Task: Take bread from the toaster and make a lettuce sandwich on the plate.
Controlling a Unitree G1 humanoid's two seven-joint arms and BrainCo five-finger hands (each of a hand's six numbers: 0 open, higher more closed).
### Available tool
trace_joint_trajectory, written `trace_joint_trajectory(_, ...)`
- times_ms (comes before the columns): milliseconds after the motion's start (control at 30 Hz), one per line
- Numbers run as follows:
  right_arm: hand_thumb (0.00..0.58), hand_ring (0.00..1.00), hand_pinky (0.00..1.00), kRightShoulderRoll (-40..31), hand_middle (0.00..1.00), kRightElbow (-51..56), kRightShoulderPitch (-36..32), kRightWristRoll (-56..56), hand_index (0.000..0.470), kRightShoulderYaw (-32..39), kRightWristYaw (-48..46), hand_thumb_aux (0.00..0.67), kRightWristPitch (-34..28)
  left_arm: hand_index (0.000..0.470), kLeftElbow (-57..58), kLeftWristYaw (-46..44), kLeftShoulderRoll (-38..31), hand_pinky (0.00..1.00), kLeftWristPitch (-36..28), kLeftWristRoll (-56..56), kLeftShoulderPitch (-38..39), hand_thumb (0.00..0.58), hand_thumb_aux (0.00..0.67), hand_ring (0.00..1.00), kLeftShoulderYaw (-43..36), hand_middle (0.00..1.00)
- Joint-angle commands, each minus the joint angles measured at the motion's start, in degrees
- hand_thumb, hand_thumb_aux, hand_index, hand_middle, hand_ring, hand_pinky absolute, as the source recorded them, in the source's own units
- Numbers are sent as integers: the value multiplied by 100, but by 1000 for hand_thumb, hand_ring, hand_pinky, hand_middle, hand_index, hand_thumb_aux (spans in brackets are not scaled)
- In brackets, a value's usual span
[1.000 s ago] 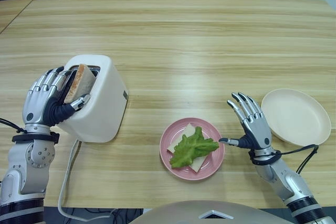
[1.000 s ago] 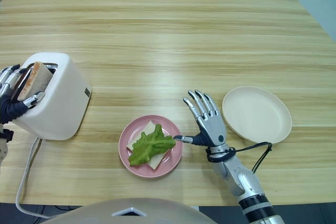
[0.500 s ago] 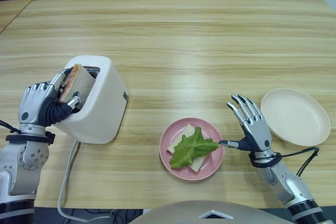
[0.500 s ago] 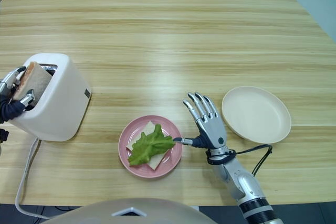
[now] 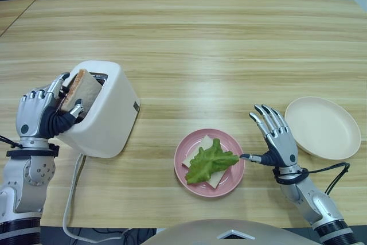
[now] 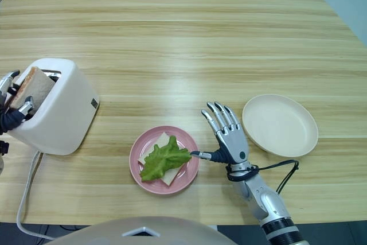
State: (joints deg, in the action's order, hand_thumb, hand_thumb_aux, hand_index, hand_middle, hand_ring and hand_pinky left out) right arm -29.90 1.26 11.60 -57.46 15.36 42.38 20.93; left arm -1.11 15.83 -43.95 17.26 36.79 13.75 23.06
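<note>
A white toaster [image 5: 109,113] stands tilted at the table's left. A brown bread slice [image 5: 75,89] sticks out of its slot, and my left hand [image 5: 39,115] is partly open around that slice from the toaster's left side. The pink plate [image 5: 228,182] near the front edge holds a white bread slice [image 5: 205,142] with a green lettuce leaf [image 5: 209,162] lying on top. My right hand [image 5: 274,139] hovers just right of the plate, fingers spread and open, its thumb tip above the plate's rim next to the leaf.
A cream empty plate [image 5: 321,127] lies at the right, close behind my right hand. The toaster's white cord [image 5: 73,187] runs down to the table's front edge. Bare wood spreads across the middle and far side of the table.
My left hand has curled tighter around the bread slice and drawn slightly left. The toaster has tilted a little. The right hand has shifted a few pixels toward the front edge.
</note>
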Motion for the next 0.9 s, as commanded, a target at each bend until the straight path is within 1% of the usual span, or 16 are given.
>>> trace_joint_trajectory(33, 0, 0, 0, -6, 0, 57, 19, -56, 0, 19, 4, 0, -38, 0, -372, 42, 1, 0, -231, 367, 215, 0, 0, 0, 135, 0)
trace_joint_trajectory(167, 0, 0, 0, 1, 0, 119, 4, -70, 0, 49, 19, 0, -58, 0, -574, -43, 2, 0, -423, 494, 354, 0, 0, 0, 251, 0)
trace_joint_trajectory(300, 0, 0, 0, 8, 0, 183, -16, -87, 0, 81, 51, 0, -85, 0, -664, -432, -71, 0, -583, 470, 601, 0, 0, 0, 335, 0)
trace_joint_trajectory(533, 0, 0, 0, 16, 0, 223, -20, -115, 0, 118, 70, 0, -134, 0, -719, -1119, -79, 0, -590, 269, 918, 0, 0, 0, 268, 0)
trace_joint_trajectory(600, 0, 0, 0, 9, 0, 228, -16, -118, 0, 122, 76, 0, -141, 7, -693, -1208, -96, 0, -558, 236, 937, 18, 11, 0, 243, 0)
trace_joint_trajectory(633, 0, 0, 0, 9, 0, 235, -18, -122, 0, 126, 79, 0, -143, 42, -653, -1220, -107, 0, -544, 227, 930, 100, 60, 0, 246, 0)
trace_joint_trajectory(667, 0, 0, 0, 8, 0, 241, -17, -128, 0, 129, 83, 0, -144, 236, -588, -1228, -124, 0, -534, 224, 910, 436, 336, 0, 247, 0)
trace_joint_trajectory(700, 0, 0, 0, 8, 0, 245, -14, -133, 0, 130, 87, 0, -144, 324, -524, -1228, -141, 0, -519, 224, 888, 524, 462, 0, 244, 0)
trace_joint_trajectory(733, 0, 0, 0, 8, 0, 247, -13, -137, 0, 133, 87, 0, -143, 470, -465, -1189, -151, 0, -474, 218, 861, 580, 670, 0, 247, 0)
trace_joint_trajectory(900, 0, 0, 0, 11, 0, 236, 31, -173, 0, 161, 94, 0, -163, 470, -367, -852, -87, 0, -318, 49, 579, 580, 670, 0, 312, 0)
